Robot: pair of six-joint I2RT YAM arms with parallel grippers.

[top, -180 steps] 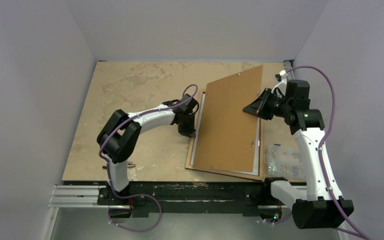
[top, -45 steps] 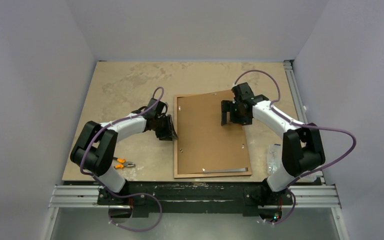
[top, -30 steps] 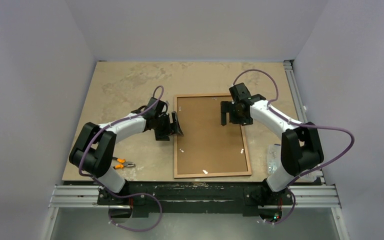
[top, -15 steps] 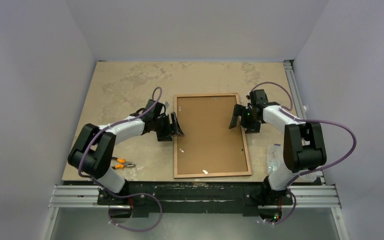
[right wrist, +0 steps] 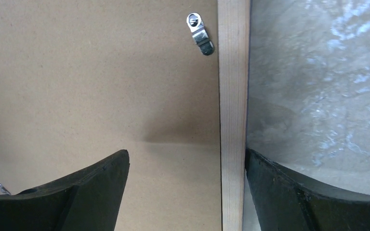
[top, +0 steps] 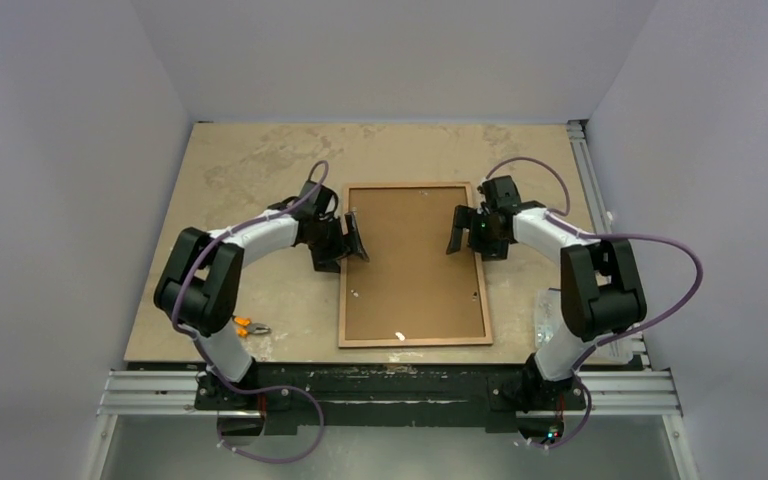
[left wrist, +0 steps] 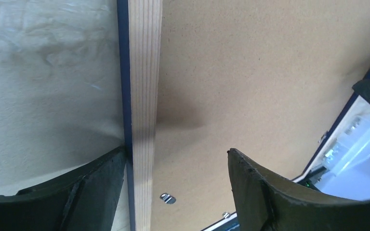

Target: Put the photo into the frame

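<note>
The frame [top: 415,341] lies flat on the desk [top: 260,170], wood side up, with the brown backing board [top: 415,270] sitting inside it. I can't see the photo. I think it is hidden under that board. The left hand [top: 343,248] is spread wide over the left rail [left wrist: 144,96] — one finger outside it, one above the board. The right hand [top: 472,237] is spread wide over the right rail [right wrist: 232,96] too — maybe to keep the frame straight. A small metal clip [right wrist: 200,34] sits by that rail.
</note>
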